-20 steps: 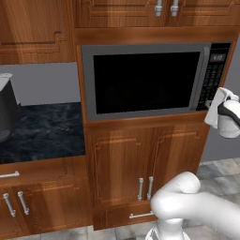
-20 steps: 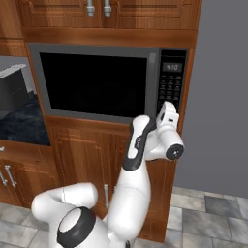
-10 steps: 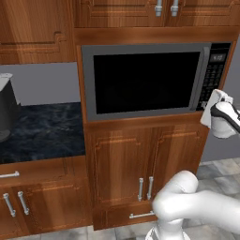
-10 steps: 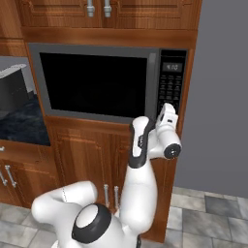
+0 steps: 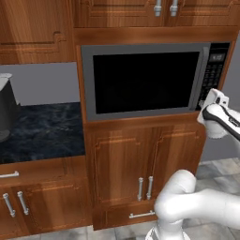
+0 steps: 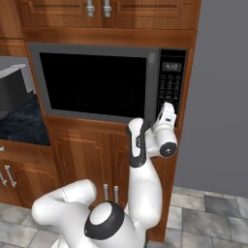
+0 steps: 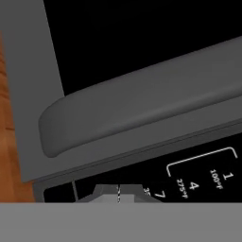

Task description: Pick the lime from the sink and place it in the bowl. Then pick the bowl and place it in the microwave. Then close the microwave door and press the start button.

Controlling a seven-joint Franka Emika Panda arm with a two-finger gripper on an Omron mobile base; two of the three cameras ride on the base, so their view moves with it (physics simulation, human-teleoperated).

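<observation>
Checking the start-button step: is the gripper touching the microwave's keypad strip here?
Cannot tell. In the hand view the gripper sits very close to the keypad strip, with the closed tips showing over it. In the right base view the hand overlaps the panel, hiding any gap.

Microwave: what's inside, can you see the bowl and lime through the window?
No. The microwave door is shut and its window reads plain black in both base views, so nothing inside can be made out. The gripper is at the keypad.
</observation>
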